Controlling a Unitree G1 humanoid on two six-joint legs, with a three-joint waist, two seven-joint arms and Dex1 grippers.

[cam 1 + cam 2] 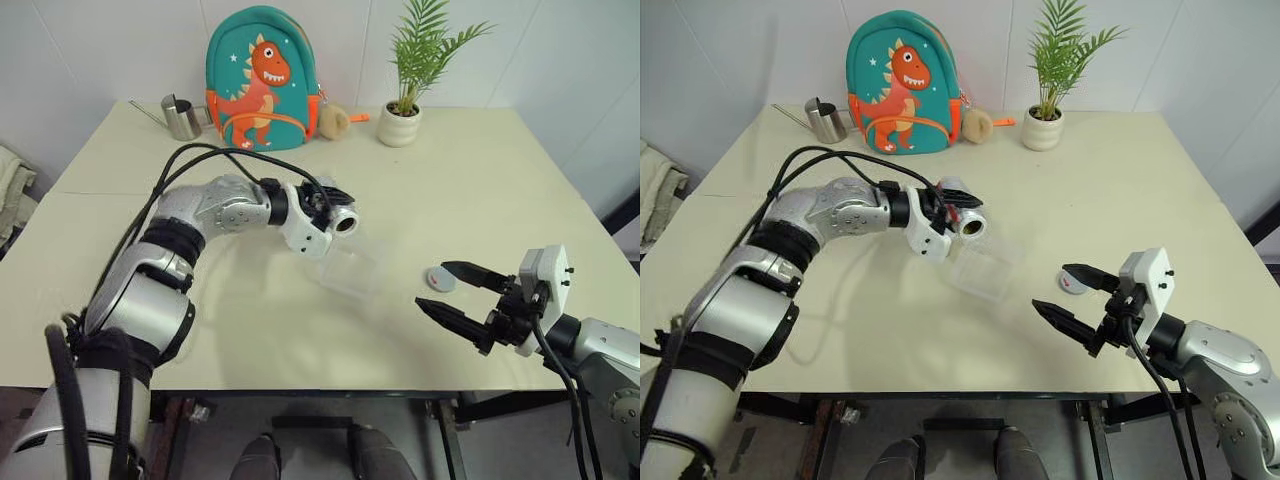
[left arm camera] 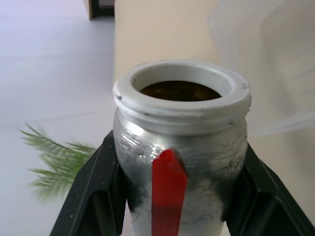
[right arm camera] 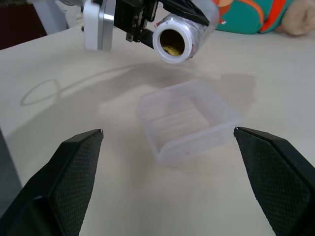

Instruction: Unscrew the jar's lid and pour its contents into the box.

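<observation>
My left gripper (image 1: 328,208) is shut on the jar (image 1: 345,222), which lies tipped on its side with its open pale threaded mouth toward the box (image 1: 352,272). The jar hangs just above the box's far left edge. Dark-brown contents (image 2: 179,91) sit inside the jar mouth, and its black fingers (image 2: 93,189) clamp both sides of the jar (image 2: 179,128). The clear box (image 3: 187,120) stands on the table. The grey lid (image 1: 440,278) with a red mark lies flat to the box's right. My right gripper (image 1: 432,285) hovers open beside the lid, holding nothing.
At the table's back stand a dinosaur backpack (image 1: 262,80), a small plush toy (image 1: 333,120), a potted plant (image 1: 400,122) and a steel watering can (image 1: 182,118). The cream table (image 1: 500,190) has its front edge close below the right gripper.
</observation>
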